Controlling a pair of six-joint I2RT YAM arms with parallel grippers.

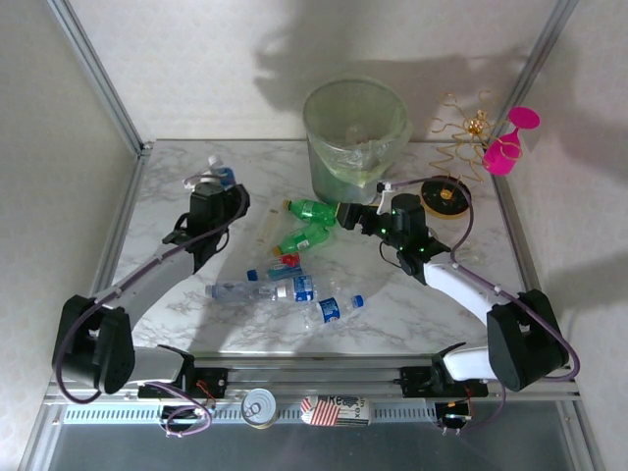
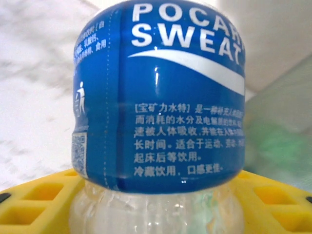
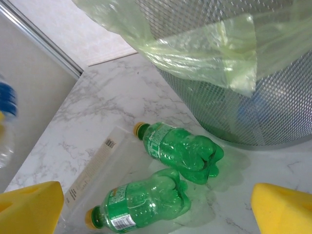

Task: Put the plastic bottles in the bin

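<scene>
1. Top external view: we see the tall round silver-grey metal mesh bin [image 1: 332, 169] at the far middle of the white marble-patterned table [image 1: 392, 314]. A thin green liner [image 1: 381, 147] is draped over its rim.
2. The left gripper [image 1: 218, 188] is at the far left of the table, closed on a small clear plastic bottle with a blue label [image 1: 222, 175].
3. In the left wrist view, the yellow fingers [image 2: 34, 200] of the left gripper [image 2: 156, 204] press this bottle's clear body from both sides. We cannot tell whether its base touches the table.
4. The right gripper [image 1: 346, 216] is just in front of the bin, spread wide and holding nothing. In the right wrist view its yellow fingertips [image 3: 29, 207] stand well apart.
5. Two crushed green plastic bottles lie on the table near the right gripper and beside the bin. One is the farther green bottle [image 3: 183, 152] and the other the nearer green bottle [image 3: 141, 202].
6. Several clear plastic bottles with blue labels [image 1: 302, 287] lie on their sides at the table's centre, between the arms.
7. A silver tin can [image 1: 260, 407] sits at the near edge, and a pink goblet [image 1: 505, 149] stands at the far right.
</scene>
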